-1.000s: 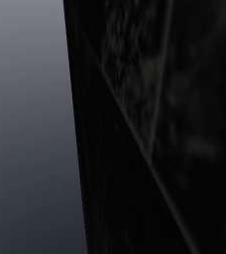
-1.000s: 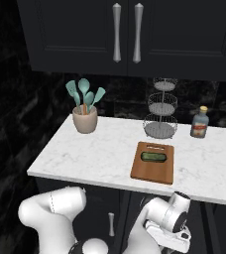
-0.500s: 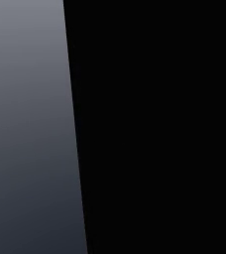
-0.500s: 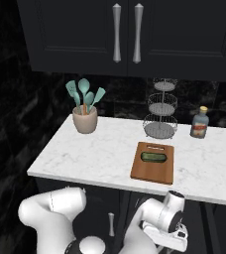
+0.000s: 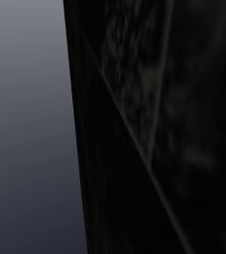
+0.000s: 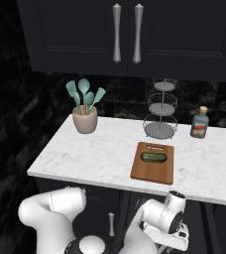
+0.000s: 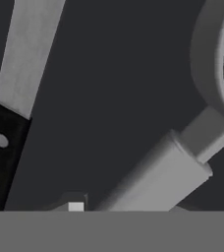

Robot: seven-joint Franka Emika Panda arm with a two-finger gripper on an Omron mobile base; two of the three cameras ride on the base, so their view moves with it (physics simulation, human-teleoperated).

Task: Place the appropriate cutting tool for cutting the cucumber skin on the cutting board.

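In the hand view a grey peeler point(image 7: 158, 172) with a looped head lies slantwise on a dark floor. My gripper point(image 7: 127, 207) has its two fingertips point(image 7: 75, 205) on either side of the peeler's handle, closed in on it. A knife point(image 7: 6, 147) with a black riveted handle and grey blade lies to the left. In the right base view the wooden cutting board point(image 6: 152, 173) sits on the white marble counter point(image 6: 100, 154) with the green cucumber point(image 6: 153, 157) on it. My wrist point(image 6: 169, 223) hangs below the counter's front edge.
A beige pot of teal utensils point(image 6: 85, 116) stands at the counter's back left. A tiered wire basket point(image 6: 160, 114) and a bottle point(image 6: 199, 123) stand at the back right. Dark cabinet doors hang above. A dark wall point(image 5: 159, 124) stands close in the left base view.
The jaws have narrowed onto the peeler's handle. My wrist has shifted slightly left and a touch up, still below the counter edge.
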